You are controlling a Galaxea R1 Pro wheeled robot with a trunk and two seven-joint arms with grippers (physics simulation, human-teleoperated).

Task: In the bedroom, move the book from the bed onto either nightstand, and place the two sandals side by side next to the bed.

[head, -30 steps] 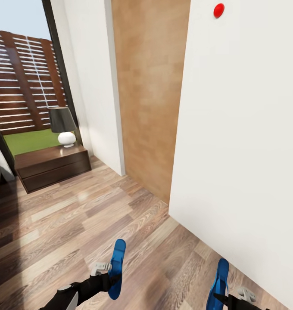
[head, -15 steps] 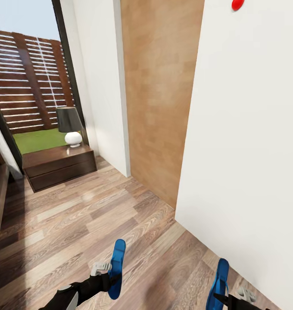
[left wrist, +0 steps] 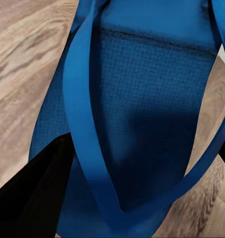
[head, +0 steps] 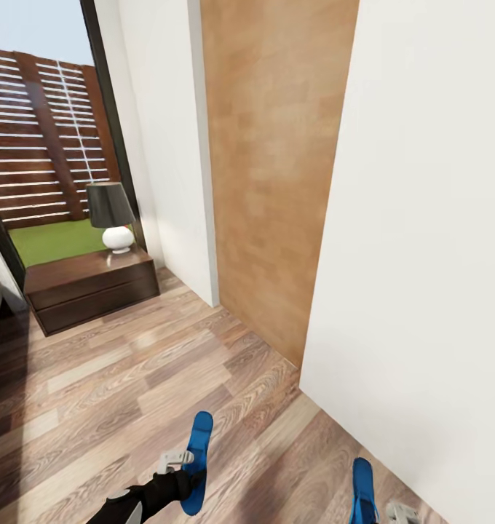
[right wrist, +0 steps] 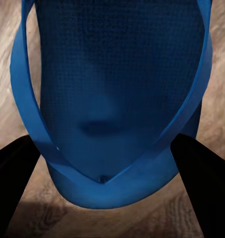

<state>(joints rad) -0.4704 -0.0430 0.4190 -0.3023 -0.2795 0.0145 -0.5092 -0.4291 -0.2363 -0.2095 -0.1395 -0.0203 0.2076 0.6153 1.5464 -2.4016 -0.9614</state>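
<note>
Each of my grippers holds one of the two blue sandals low over the wood-plank floor. My left gripper [head: 189, 477] is shut on the left sandal [head: 199, 455], which stands on edge. In the left wrist view its sole and straps [left wrist: 142, 99] lie between the dark fingers [left wrist: 33, 198]. At the picture's lower right edge, my right gripper [head: 380, 515] is shut on the other sandal [head: 362, 487]. The right wrist view has that sandal [right wrist: 112, 89] between the black fingers [right wrist: 201, 178]. The nightstand [head: 91, 282] stands at the far left by the window. The book is out of view, and the bed cannot be made out.
A lamp [head: 111, 215] with a dark shade stands on the nightstand. A white wall [head: 422, 255] rises close on my right, with a wooden panel [head: 276, 167] beyond it. Open floor [head: 131, 378] stretches ahead toward the window [head: 44, 145].
The whole picture has shifted, so the camera has moved: the red dot on the wall has left the top edge. Both arms sit lower in view, each sandal still held.
</note>
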